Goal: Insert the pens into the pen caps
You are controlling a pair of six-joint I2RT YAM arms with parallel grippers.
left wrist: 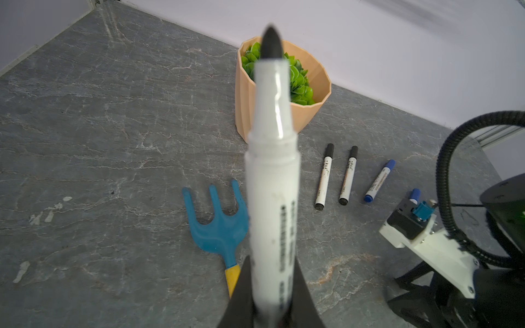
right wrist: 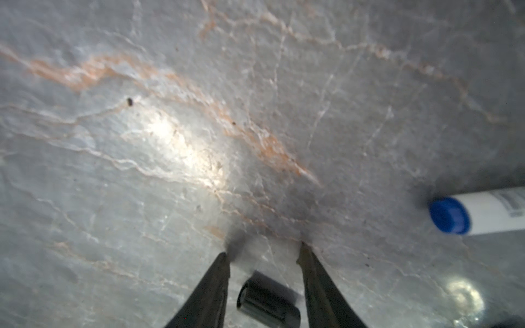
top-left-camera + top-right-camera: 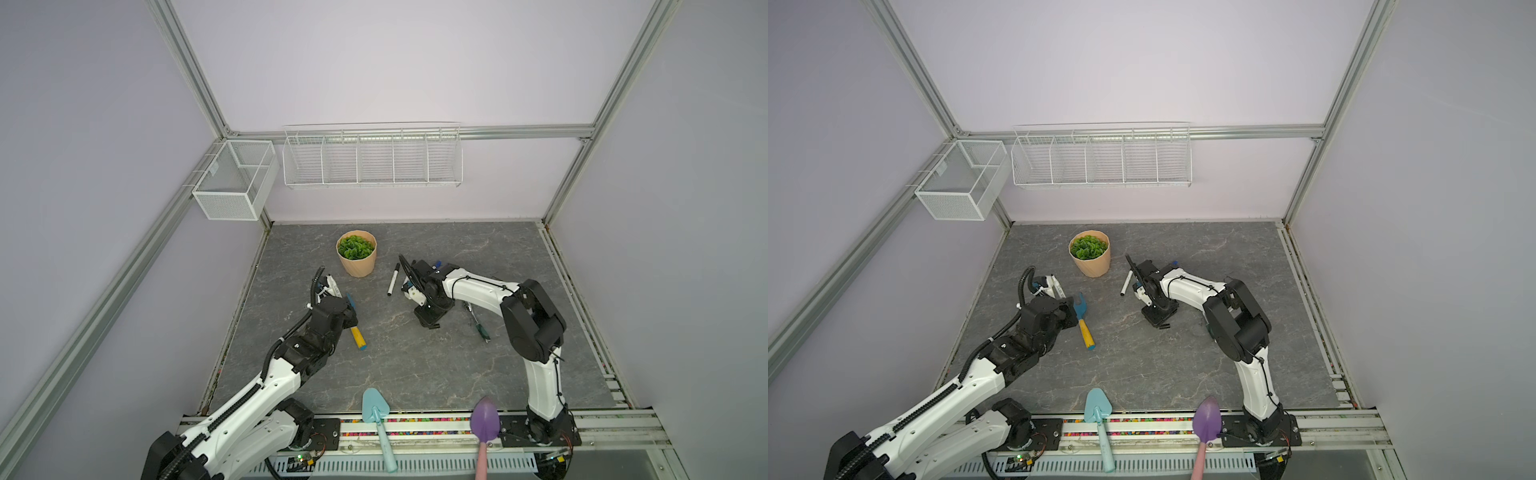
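**Operator:** What has the left gripper got?

**Spotter:** Your left gripper (image 1: 270,264) is clamped tight on a pen (image 1: 272,170), low on the printed barrel. Its black tip is bare and sticks out ahead of the wrist.

**Operator:** And the right?

**Spotter:** Your right gripper (image 2: 264,250) stands about half open, tips down close to the desk (image 2: 170,85). A black cap (image 2: 268,299) lies on its side between the fingers, touching neither. A blue-ended pen (image 2: 483,213) lies off to one side.

**Operator:** Arm poses?

**Spotter:** In both top views your left arm (image 3: 266,386) stretches low from the near-left base. Your right arm (image 3: 478,291) rises from the near-right base, folds at a high elbow and reaches to mid-desk, wrist turned down.

**Operator:** Room to move?

**Spotter:** Nearest you, a teal trowel (image 3: 374,407) and a purple trowel (image 3: 484,417) lean over the front rail. Bare desk lies between your arms. A rake (image 3: 356,328) lies just beside your left wrist, and a green-handled tool (image 3: 480,326) lies close by your right arm. Farther out, two black pens (image 1: 324,177) (image 1: 349,175) and a blue pen (image 1: 379,181) lie capped, side by side, near the pot (image 3: 356,259).
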